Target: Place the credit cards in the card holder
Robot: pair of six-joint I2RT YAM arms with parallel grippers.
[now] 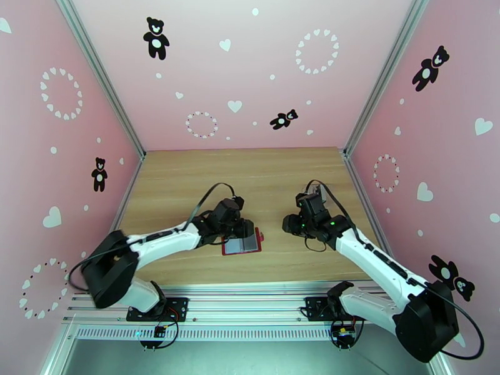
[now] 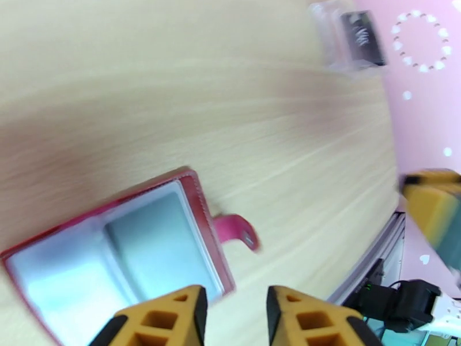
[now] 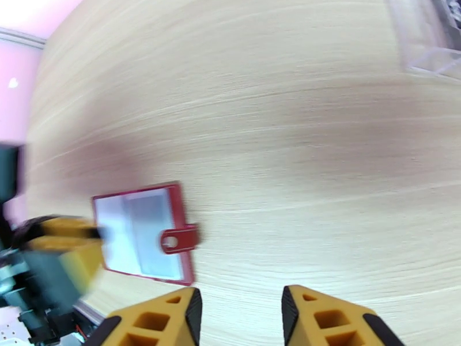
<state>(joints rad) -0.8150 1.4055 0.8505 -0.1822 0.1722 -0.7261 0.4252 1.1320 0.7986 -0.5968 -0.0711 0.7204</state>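
Note:
The card holder [image 1: 241,246] lies open and flat on the table, with a red rim, a pale grey inside and its snap tab [image 3: 178,239] pointing right. My left gripper [image 2: 233,294] hovers open at the edge of the card holder [image 2: 115,249], with bare wood in its gap. My left gripper [image 1: 248,232] sits at the holder's right edge. My right gripper [image 3: 242,296] is open and empty, to the right of the card holder [image 3: 144,232]. A dark credit card [image 2: 363,37] lies blurred inside a clear plastic box.
The clear plastic box [image 2: 340,36] stands on the wood beyond the holder, and the clear plastic box [image 3: 429,41] is far from my right fingers. One yellow finger of my right gripper [image 2: 435,209] shows at the side. Pink walls enclose the wooden table [image 1: 187,182].

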